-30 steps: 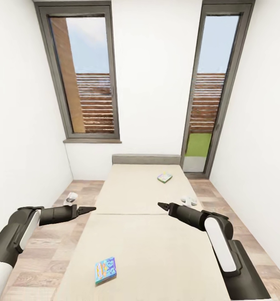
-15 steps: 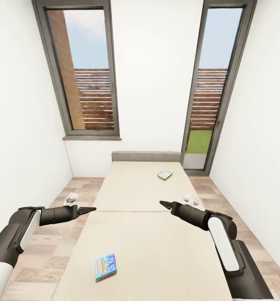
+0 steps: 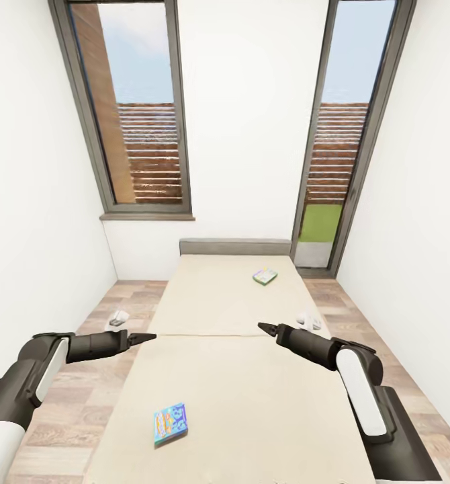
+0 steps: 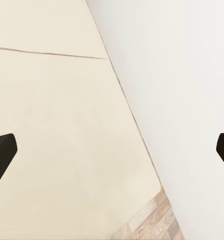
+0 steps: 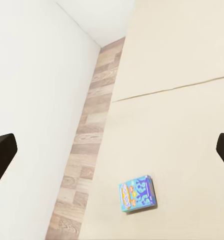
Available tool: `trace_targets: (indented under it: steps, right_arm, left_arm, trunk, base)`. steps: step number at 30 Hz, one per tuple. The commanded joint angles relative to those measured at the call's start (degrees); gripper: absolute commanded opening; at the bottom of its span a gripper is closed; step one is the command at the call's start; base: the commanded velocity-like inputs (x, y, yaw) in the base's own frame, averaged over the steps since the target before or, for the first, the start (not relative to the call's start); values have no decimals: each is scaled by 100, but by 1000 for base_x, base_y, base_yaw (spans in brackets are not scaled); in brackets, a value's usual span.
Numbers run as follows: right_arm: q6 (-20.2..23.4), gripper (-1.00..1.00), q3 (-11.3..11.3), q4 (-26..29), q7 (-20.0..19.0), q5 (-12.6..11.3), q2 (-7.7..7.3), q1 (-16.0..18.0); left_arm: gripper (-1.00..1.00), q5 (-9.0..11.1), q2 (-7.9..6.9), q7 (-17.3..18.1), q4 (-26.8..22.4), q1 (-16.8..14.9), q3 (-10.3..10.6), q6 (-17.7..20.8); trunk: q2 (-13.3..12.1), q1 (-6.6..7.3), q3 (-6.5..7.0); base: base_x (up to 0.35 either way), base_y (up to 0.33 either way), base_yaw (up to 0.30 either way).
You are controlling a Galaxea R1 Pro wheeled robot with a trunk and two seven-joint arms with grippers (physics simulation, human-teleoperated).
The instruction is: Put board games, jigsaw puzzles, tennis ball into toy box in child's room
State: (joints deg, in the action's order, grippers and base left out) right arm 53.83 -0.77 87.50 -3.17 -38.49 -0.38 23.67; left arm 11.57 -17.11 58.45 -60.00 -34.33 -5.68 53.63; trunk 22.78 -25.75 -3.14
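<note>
While bed point(image 3: 232, 349) is faced, both arms held forward, nothing gripped. Left gripper point(image 3: 144, 337) and right gripper point(image 3: 264, 328) fingertips seen spread wide in wrist views. Blue board game point(image 3: 170, 423) lies near bed's foot, left edge; white-green board game point(image 3: 265, 275) near headboard, right edge. Step judged: approach for pickup. Next: closer reach to blue box required.

Bed point(image 3: 238, 376): runs straight ahead, headboard against the far wall between two windows. On it: one board game point(image 3: 170, 424) near the foot, left side; second board game point(image 3: 265, 275) near the head, right of centre. Floor point(image 3: 84, 376) on both sides of the bed
</note>
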Motion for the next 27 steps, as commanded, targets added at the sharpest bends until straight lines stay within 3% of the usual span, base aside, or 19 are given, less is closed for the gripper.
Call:
trace_targets:
  steps: [1, 9, 13, 19, 22, 27]
  right_arm:
    - [33, 100, -8, 3, -34, 24, -5, 6]
    - [104, 100, -14, 4, -35, 16, -14, 6]
    - [219, 100, -92, 4, -37, -96, -15, 6]
    - [308, 100, -341, 4, -77, -495, -20, 6]
    - [438, 100, -426, 4, -212, -794, -43, 6]
    - [578, 100, -470, 5, -596, -1020, -160, 6]
  left_arm:
    - [100, 3, 5, 9, -1, -5, 0, 26]
    - [100, 3, 24, -2, 3, -5, 5, 20]
    - [100, 3, 29, -10, 22, -7, 5, -131]
    - [100, 3, 22, -72, 42, -8, 6, -273]
    - [100, 3, 24, -144, 47, -5, 6, -305]
    - [100, 3, 36, -225, 49, -6, 7, -319]
  trunk:
    - [14, -3, -23]
    - [14, -3, -98]
    - [14, -3, -136]
    - [14, -3, -192]
    - [14, -3, -221]
    - [14, -3, -268]
  base:
    - [0, 0, 0]
    - [0, 0, 0]
    - [0, 0, 0]
    - [0, 0, 0]
    - [0, 0, 0]
    - [0, 0, 0]
